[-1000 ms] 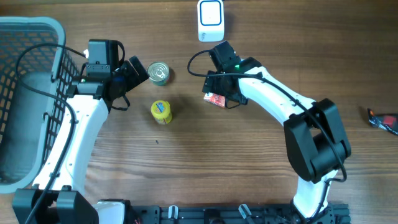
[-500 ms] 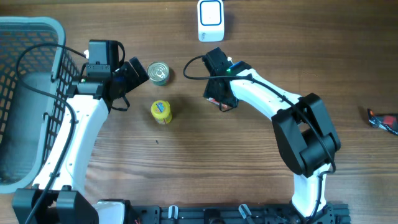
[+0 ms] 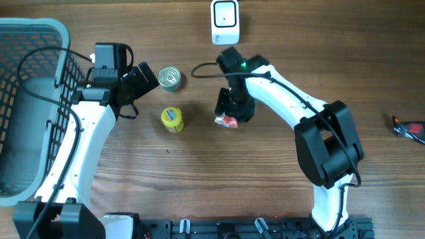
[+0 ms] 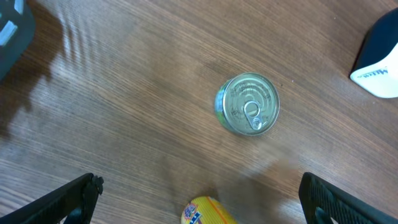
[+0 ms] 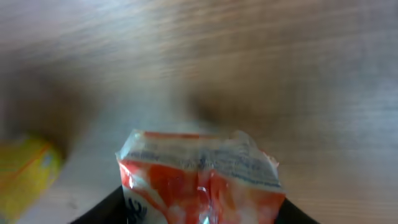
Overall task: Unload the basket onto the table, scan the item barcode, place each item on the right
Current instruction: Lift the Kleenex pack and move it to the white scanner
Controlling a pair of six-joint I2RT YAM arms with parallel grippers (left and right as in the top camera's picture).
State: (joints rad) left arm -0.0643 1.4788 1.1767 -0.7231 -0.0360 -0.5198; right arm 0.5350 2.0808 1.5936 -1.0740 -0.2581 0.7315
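Wood fills the view from above: a brown wooden table (image 3: 199, 172). The right gripper (image 3: 230, 114) is over the middle, clamped on a small red and white crinkly packet (image 3: 228, 121). The white box-shaped scanner (image 3: 224, 21) stands at the far edge, apart from the packet. The left gripper (image 3: 141, 91) has its fingers wide apart and holds nothing. A round silver tin can (image 3: 170, 78) is just beside it. A small yellow plastic tub (image 3: 172, 119) is near, and a big grey plastic basket (image 3: 33, 99) sits at the left.

The left wrist view looks down on the tin can (image 4: 249, 104) and the top of the yellow tub (image 4: 208, 213).

The right wrist view shows the packet (image 5: 200, 180) squeezed between two dark fingers (image 5: 104, 208). No barcode shows on this side.

I think the picking up is done. Bringing the packet to the scanner and showing its barcode is left.
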